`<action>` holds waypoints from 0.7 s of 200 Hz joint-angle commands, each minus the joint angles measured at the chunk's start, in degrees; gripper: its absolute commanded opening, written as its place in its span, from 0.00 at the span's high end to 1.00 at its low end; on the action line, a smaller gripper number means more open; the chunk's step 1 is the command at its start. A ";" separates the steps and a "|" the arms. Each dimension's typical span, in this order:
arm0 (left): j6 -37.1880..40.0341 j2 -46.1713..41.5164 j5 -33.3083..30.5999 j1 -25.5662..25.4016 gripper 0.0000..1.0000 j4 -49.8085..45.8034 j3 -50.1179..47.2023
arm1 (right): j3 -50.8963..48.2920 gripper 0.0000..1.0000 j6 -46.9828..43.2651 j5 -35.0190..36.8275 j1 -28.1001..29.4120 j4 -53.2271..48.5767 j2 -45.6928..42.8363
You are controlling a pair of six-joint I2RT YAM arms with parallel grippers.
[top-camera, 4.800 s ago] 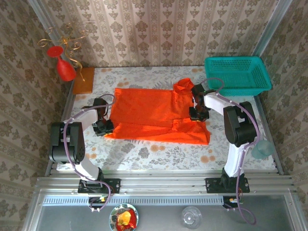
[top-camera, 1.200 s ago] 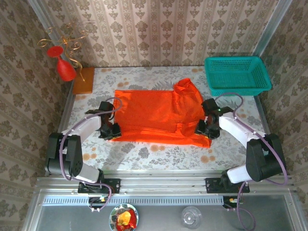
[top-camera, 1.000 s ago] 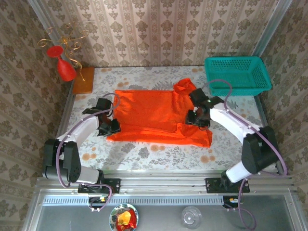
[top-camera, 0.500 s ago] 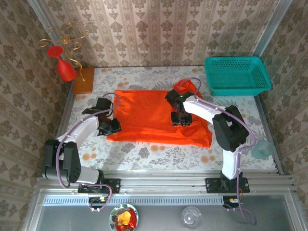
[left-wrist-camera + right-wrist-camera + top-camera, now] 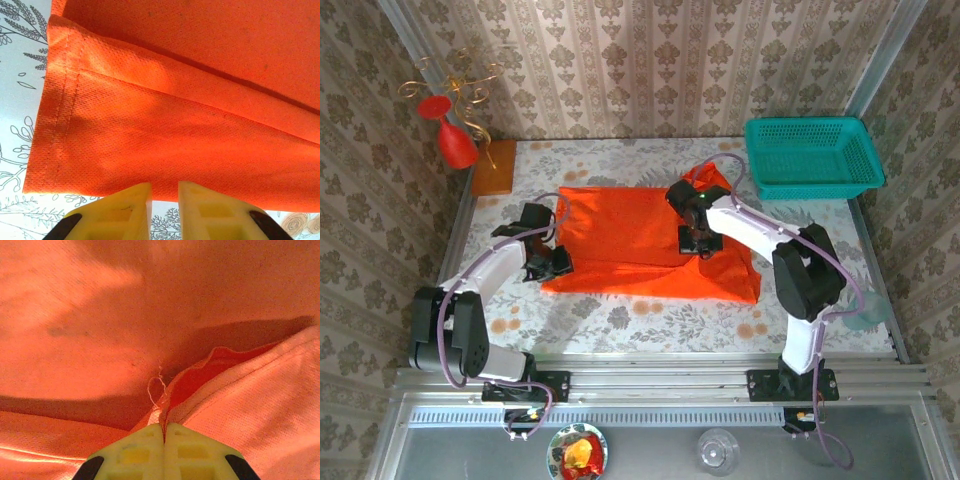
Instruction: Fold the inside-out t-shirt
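At the near left corner of the orange t-shirt (image 5: pixel 620 245), spread across the middle of the desk (image 5: pixel 650 318), the left gripper (image 5: pixel 165 199) has risen and shifted a little to the right. Its fingers are a narrow slit apart with the hem edge below them, not pinched. Farther in, the right gripper (image 5: pixel 164 434) has left the shirt's right edge, moved a little way inward and just closed on a raised fold of cloth, so I judge a fold can now begin.
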 commanded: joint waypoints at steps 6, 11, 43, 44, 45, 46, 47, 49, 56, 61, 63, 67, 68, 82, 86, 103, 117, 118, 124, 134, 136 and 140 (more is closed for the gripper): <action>-0.36 0.45 0.18 -0.15 0.78 0.05 0.06 | 1.59 1.00 0.10 2.11 0.26 -1.46 0.70; -0.36 0.52 0.18 -0.14 0.78 0.00 0.06 | 1.91 1.00 -0.11 1.91 0.26 -1.54 1.33; -0.07 0.85 -0.08 -0.12 0.78 0.20 0.04 | 3.02 0.82 -0.90 1.32 0.22 -1.60 2.60; -0.04 0.86 -0.08 -0.13 0.78 0.19 0.05 | 3.05 0.81 -0.91 1.33 0.20 -1.62 2.56; -0.02 0.92 -0.04 -0.10 0.78 0.18 0.05 | 3.03 0.81 -0.92 1.37 0.19 -1.62 2.49; -0.01 0.90 -0.10 -0.08 0.78 0.22 0.05 | 3.06 0.80 -0.92 1.40 0.18 -1.67 2.46; 0.04 0.93 -0.09 -0.07 0.78 0.24 0.06 | 3.07 0.80 -0.97 1.45 0.18 -1.70 2.35; 0.05 0.98 -0.15 -0.06 0.78 0.19 0.10 | 3.08 0.78 -1.00 1.49 0.18 -1.71 2.19; 0.17 1.21 -0.21 -0.06 0.78 0.18 0.18 | 2.79 0.73 -1.14 1.59 -0.04 -1.76 1.48; 0.27 1.43 -0.33 -0.02 0.78 0.18 0.31 | 2.55 0.70 -1.23 1.68 -0.23 -1.76 0.82; 0.33 1.52 -0.34 0.02 0.78 0.20 0.30 | 2.45 0.68 -1.26 1.61 -0.36 -1.71 0.53; 0.48 1.72 -0.42 0.03 0.78 0.24 0.40 | 2.12 0.67 -1.35 1.60 -0.58 -1.59 -0.01; 0.46 1.74 -0.43 0.03 0.78 0.25 0.45 | 2.03 0.67 -1.40 1.51 -0.64 -1.57 -0.11; 1.00 2.56 -0.43 0.16 0.78 0.40 0.97 | 0.56 0.63 -1.62 0.71 -1.76 -0.99 -2.04; 1.20 2.78 -0.39 0.12 0.78 0.44 1.13 | -0.04 0.63 -1.63 0.32 -2.16 -0.75 -2.57; 1.89 4.29 -0.52 0.21 0.78 0.78 2.04 | -3.66 0.59 -1.44 -2.51 -4.16 1.32 -4.45; 2.50 5.72 -0.61 0.47 0.78 1.05 3.00 | -7.35 0.55 -1.00 -5.57 -5.70 3.40 -5.96; 2.52 5.85 -0.61 0.47 0.78 1.01 3.11 | -7.63 0.55 -0.96 -5.77 -5.79 3.57 -6.07; 2.78 6.47 -0.60 0.56 0.78 1.08 3.72 | -9.22 0.52 -0.71 -7.01 -6.25 4.44 -6.53; 3.30 7.34 -0.52 0.54 0.77 1.56 4.53 | -11.71 0.50 -0.20 -8.60 -6.73 6.01 -7.82; 3.42 7.61 -0.45 0.55 0.77 1.62 4.65 | -12.35 0.49 -0.08 -8.95 -6.82 6.37 -8.09; 3.70 7.91 -0.34 0.61 0.77 1.94 5.00 | -13.51 0.48 0.21 -9.62 -6.97 7.15 -8.59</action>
